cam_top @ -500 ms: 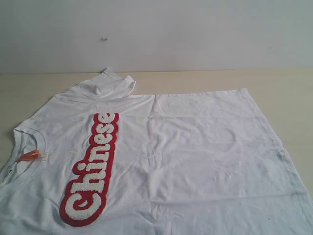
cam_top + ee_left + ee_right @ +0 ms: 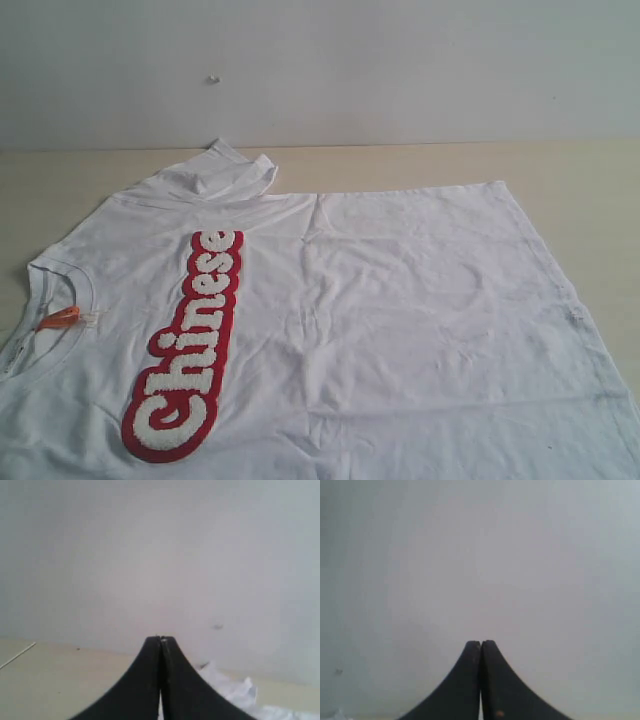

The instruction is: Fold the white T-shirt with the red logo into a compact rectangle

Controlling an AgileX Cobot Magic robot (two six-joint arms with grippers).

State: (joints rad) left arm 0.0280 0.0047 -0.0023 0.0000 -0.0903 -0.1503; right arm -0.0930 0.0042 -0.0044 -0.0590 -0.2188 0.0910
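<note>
Tag [image 2: 58,319]: orange, inside collar [image 2: 86,285], touched by neither hand.
Logo [image 2: 190,350]: red-edged "Chinese", face up, beside collar.
Shirt [image 2: 400,300]: spread front-up on bench [image 2: 590,190]; far sleeve [image 2: 215,178] crumpled.
Left hand [image 2: 160,639]: fingers pressed together, empty; crumpled shirt edge well below, to its right.
Right hand [image 2: 481,642]: fingers pressed together, empty, facing wall [image 2: 480,555].
</note>
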